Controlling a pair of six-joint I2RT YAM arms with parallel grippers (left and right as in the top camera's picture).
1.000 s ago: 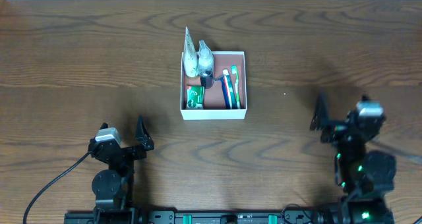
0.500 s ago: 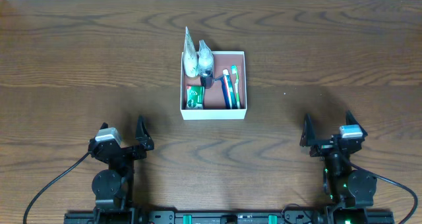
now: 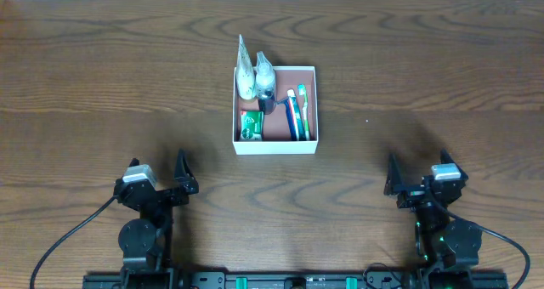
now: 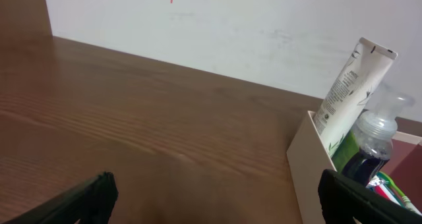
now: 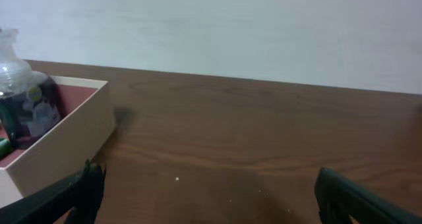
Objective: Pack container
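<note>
Container (image 3: 274, 146) at 12 o'clock looks packed; we'd park left gripper (image 4: 211, 197) and right gripper (image 5: 208, 191), both spread wide and empty, at 6.

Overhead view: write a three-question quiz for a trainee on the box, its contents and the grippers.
1. True or false: the toothbrushes lie on the right gripper's side of the box.
2. Pick one. The left gripper holds: A a comb; B a bar of soap; C nothing.
3. Short answer: in the left wrist view, what rises highest above the box's wall?

Key: 1 true. 2 C, it is open and away from the box. 3 the tube.
</note>
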